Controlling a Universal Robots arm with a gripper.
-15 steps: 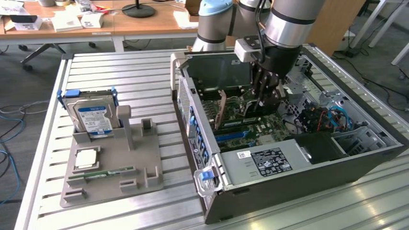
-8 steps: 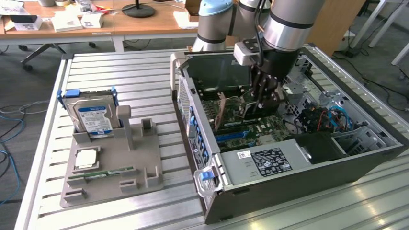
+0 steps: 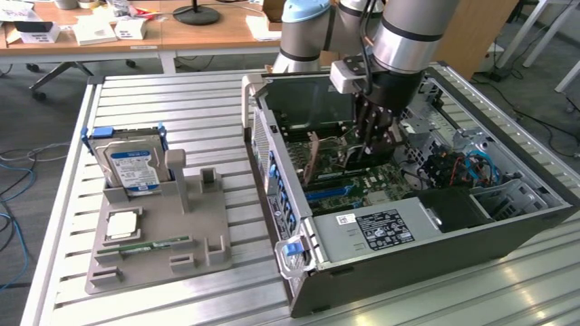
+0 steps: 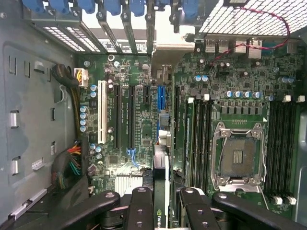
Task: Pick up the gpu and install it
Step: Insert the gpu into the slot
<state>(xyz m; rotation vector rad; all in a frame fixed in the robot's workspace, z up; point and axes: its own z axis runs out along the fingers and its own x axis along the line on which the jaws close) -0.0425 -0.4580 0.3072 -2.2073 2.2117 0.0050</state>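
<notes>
The gpu [image 3: 324,157] stands on edge inside the open computer case [image 3: 507,234], low over the motherboard [image 3: 381,178]. My gripper [image 3: 366,157] reaches down into the case and is shut on the card's upper edge. In the wrist view the gpu [image 4: 161,160] shows edge-on between my two black fingers [image 4: 142,207]. It runs in line with the blue expansion slot [image 4: 161,98]. Its silver end bracket [image 4: 165,53] sits close to the rear slot openings. I cannot tell whether the card's connector edge is down in the slot.
A grey fixture [image 3: 204,234] on the slatted table holds a silver hard drive [image 3: 132,167], a square processor [image 3: 123,225] and a green memory stick [image 3: 145,244]. Inside the case are a labelled power supply [image 3: 379,227], an open processor socket [image 4: 239,154] and memory slots [image 4: 281,148].
</notes>
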